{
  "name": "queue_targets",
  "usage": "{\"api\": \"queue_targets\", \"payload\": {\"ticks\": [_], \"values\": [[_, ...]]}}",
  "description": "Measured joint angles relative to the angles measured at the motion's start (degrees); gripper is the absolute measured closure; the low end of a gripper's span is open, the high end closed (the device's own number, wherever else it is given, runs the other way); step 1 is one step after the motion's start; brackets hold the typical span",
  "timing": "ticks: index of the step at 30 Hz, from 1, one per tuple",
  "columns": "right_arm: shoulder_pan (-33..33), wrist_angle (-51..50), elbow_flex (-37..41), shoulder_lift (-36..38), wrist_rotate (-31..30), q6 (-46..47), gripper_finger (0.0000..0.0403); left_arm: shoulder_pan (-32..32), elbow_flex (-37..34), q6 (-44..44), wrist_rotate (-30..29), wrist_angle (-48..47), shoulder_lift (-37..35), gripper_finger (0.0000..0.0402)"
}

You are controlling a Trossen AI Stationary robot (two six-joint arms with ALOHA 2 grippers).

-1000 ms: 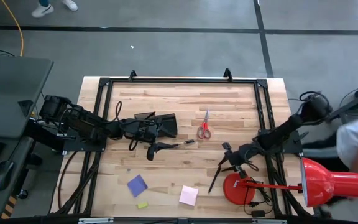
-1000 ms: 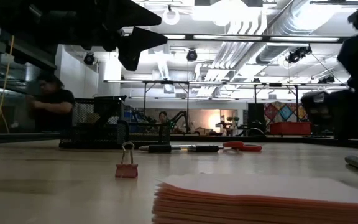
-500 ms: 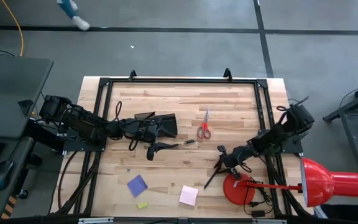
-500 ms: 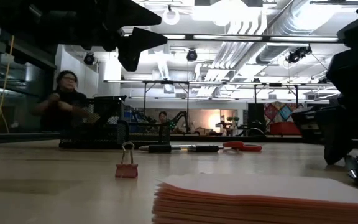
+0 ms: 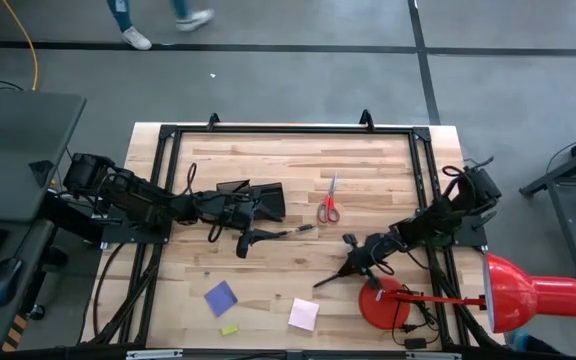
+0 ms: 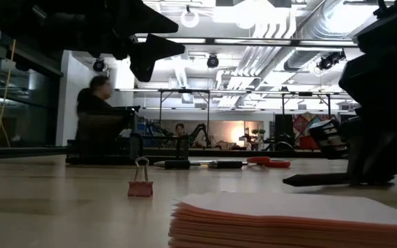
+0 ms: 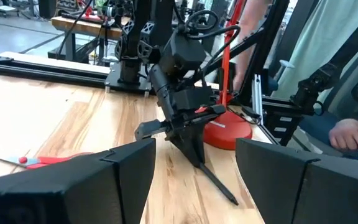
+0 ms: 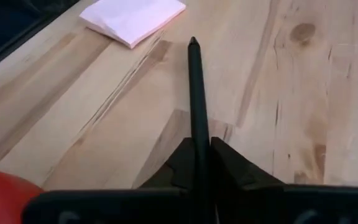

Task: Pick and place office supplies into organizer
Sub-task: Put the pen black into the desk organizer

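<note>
Gripping a dark pen (image 5: 330,277) just beside the red lamp base (image 5: 381,302), the right gripper (image 5: 353,265) had its jaws clenched on the shaft in the overhead view, the tip slanting down toward the wood. Away from the lamp base, the black organizer (image 5: 265,200) lay across the table under the left arm, whose left gripper (image 5: 244,244) hung over a second pen (image 5: 290,231); red-handled scissors (image 5: 328,204), a blue-purple note pad (image 5: 221,297), a pink note pad (image 5: 304,314) and a yellow eraser (image 5: 229,329) all remained on the boards, so most of the sorting appeared undone.

At table height, the pink pad (image 6: 288,220) filled the foreground, a small binder clip (image 6: 140,180) stood upright on the wood, and the pen (image 6: 316,180) sat low to the table.

From the left wrist, that arm's dark fingers (image 7: 129,171) stood apart, holding nothing, with the right gripper (image 7: 188,134) and its pen (image 7: 219,185) in front of the lamp base (image 7: 225,132).

From the right wrist, the pen (image 8: 195,93) ran forward between closed jaws toward the pink pad (image 8: 132,17).
</note>
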State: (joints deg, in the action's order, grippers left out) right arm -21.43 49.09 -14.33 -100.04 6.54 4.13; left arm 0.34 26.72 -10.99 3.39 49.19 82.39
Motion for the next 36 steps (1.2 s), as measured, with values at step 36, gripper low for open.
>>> {"api": "queue_targets", "payload": {"ticks": [36], "values": [[4.72, -8.27, -12.20, 0.04, -19.79, -6.15, 0.0393, -0.02, 12.45, 0.35, -7.95, -33.27, 0.76, 0.0192]]}}
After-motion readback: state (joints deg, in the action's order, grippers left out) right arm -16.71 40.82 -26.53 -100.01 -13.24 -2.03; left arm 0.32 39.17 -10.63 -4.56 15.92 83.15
